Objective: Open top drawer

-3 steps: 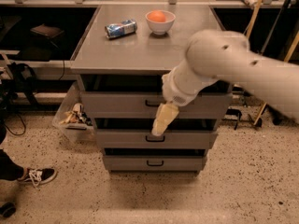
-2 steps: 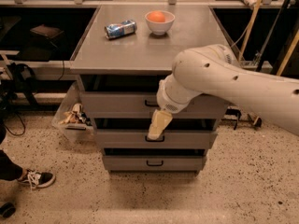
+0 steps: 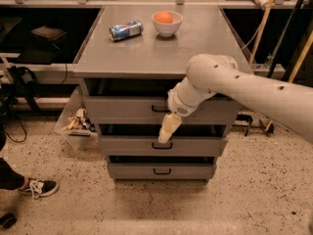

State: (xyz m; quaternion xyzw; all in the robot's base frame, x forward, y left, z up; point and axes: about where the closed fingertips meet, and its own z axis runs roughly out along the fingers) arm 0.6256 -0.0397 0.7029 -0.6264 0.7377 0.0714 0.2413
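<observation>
At the front of the grey metal cabinet [image 3: 93, 84], speckled floor [image 3: 73, 209] lies open, with a clear plastic bin [image 3: 76, 126] against the cabinet's left side and a black-and-white sneaker [image 3: 41, 186] further left. Its flat surface [image 3: 146, 53] carries a crushed blue can [image 3: 125, 30] and a white bowl [image 3: 167, 27] holding an orange ball [image 3: 164, 17], both well back from the front edge.

The wide grey top drawer [image 3: 122, 109] sits shut, its front in line with the two drawers below. The tan claw [image 3: 163, 137] on the white arm [image 3: 244, 89] points down, its tip just below that drawer's small black loop handle [image 3: 159, 109] and over the middle drawer [image 3: 195, 146]; whether the claw is apart or together cannot be told.

Compared with a second ago, the arm's bend sits lower, while the claw tip has barely shifted and the drawer remains closed.
</observation>
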